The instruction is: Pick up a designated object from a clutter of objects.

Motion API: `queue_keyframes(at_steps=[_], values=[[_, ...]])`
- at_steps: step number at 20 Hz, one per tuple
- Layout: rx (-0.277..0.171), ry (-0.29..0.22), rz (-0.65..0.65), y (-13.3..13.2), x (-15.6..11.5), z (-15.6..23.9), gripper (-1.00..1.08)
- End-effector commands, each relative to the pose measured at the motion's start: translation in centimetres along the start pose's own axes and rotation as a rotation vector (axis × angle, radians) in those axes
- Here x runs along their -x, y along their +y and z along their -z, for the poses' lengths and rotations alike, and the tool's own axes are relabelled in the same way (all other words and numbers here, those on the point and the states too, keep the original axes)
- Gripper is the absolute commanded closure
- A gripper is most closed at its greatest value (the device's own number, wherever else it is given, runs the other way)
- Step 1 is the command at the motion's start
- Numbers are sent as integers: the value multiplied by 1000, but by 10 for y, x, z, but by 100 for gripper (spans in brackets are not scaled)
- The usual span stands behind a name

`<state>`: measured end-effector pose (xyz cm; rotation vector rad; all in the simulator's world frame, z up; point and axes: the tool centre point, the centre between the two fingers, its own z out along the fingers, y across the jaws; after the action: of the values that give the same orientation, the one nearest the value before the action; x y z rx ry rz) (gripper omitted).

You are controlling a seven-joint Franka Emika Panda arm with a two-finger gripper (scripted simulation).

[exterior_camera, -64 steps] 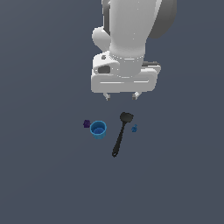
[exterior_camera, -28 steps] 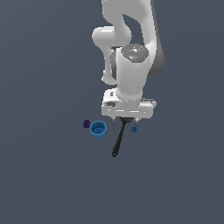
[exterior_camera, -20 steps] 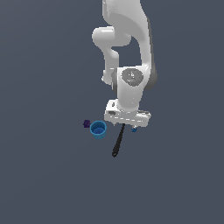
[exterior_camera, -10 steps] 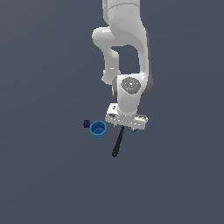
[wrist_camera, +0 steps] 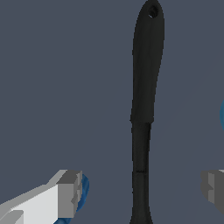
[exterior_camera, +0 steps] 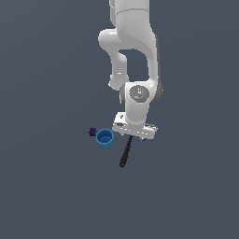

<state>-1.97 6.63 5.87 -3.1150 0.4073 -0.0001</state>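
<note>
The designated object is the long black spatula [exterior_camera: 125, 153], lying flat on the dark floor; its rounded handle end with a small hole [wrist_camera: 152, 11] shows clearly in the wrist view. My gripper [exterior_camera: 134, 134] has come down low over the spatula's head end, which the hand hides in the exterior view. In the wrist view the gripper [wrist_camera: 141, 188] is open, one grey fingertip [wrist_camera: 70, 192] on each side of the thin shaft [wrist_camera: 141, 175] and well apart from it. Of the clutter of objects, the blue cup [exterior_camera: 105, 138] and a tiny purple piece [exterior_camera: 92, 132] lie to the exterior view's left.
A tiny blue piece [exterior_camera: 144, 138] peeks out beside the hand on the exterior view's right; a blue shape [wrist_camera: 83, 192] shows behind one fingertip in the wrist view. The floor is a plain dark grey surface all around.
The arm has descended steadily from high above the objects to just over the spatula's head end. The spatula, cup and small pieces have not moved.
</note>
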Motion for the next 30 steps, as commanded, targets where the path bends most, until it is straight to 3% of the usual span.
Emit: queue_keyframes(at_steps=[1,12,13,30], values=[[0,-1,0,0,1,-10,-92],[0,0,-2,0,1,-42,-92],[0,0,-2,0,1,-42,108],[-5,7,3,-3,0,-26,108]])
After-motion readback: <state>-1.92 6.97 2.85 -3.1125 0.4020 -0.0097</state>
